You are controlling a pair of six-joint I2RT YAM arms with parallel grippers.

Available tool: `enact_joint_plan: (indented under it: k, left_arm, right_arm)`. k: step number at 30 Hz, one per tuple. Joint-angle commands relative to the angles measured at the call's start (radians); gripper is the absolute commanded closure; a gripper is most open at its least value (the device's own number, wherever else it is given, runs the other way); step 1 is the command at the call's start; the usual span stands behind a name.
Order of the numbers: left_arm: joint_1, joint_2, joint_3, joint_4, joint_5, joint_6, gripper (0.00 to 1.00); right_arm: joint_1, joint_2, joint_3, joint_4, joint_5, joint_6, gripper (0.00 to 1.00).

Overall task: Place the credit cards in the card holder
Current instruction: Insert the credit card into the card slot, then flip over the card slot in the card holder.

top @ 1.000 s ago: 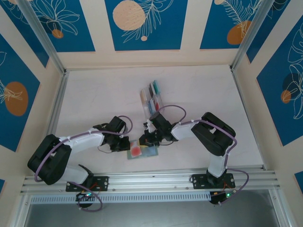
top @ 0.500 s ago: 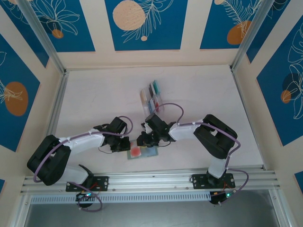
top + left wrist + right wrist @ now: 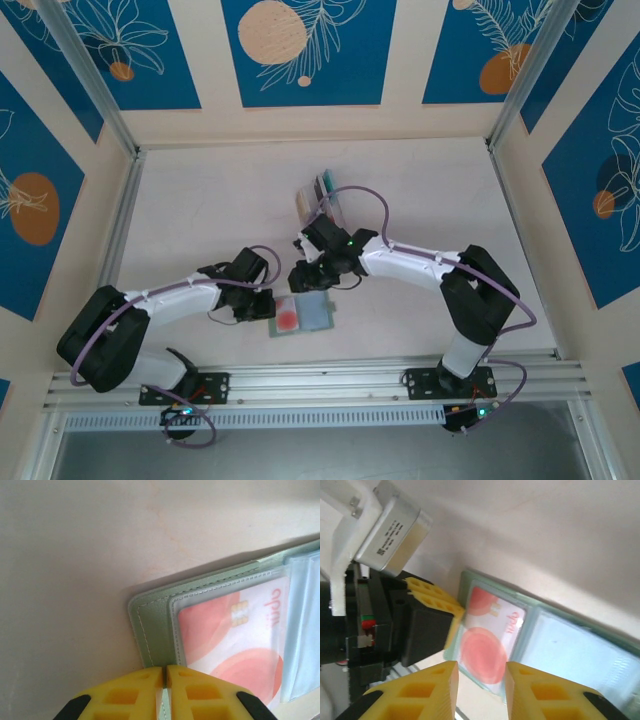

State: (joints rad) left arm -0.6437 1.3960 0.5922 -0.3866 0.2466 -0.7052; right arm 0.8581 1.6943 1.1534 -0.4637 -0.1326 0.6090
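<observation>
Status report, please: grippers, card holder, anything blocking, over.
Left gripper shut on card holder edge. Right gripper open, empty, above it. Red card seated in left pocket. Nothing in the way.

Red card (image 3: 235,640) lettering unreadable (module label (image 3: 390,532) too)

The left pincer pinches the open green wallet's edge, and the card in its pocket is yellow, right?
Not quite: the card is red and white, not yellow, as the left wrist view shows. The left pincer does pinch the edge of the open green wallet.
</observation>
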Motion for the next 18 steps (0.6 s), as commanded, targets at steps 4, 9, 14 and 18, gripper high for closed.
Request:
enact_joint_plan:
  k: [4, 9, 14, 18]
  left_arm:
    - [-0.039, 0.078, -0.059, 0.075, 0.023, 0.011, 0.87]
    - [-0.040, 0.089, -0.059, 0.083, 0.027, 0.009, 0.87]
    - [-0.041, 0.091, -0.060, 0.087, 0.029, 0.007, 0.87]
    - [-0.040, 0.091, -0.061, 0.087, 0.029, 0.010, 0.87]
  right_arm:
    - [0.010, 0.049, 0.041, -0.193, 0.130, -0.102, 0.67]
    - [0.033, 0.112, 0.052, -0.172, 0.137, -0.114, 0.64]
    - [0.053, 0.182, 0.068, -0.171, 0.220, -0.110, 0.63]
    - [0.080, 0.221, 0.062, -0.186, 0.310, -0.085, 0.59]
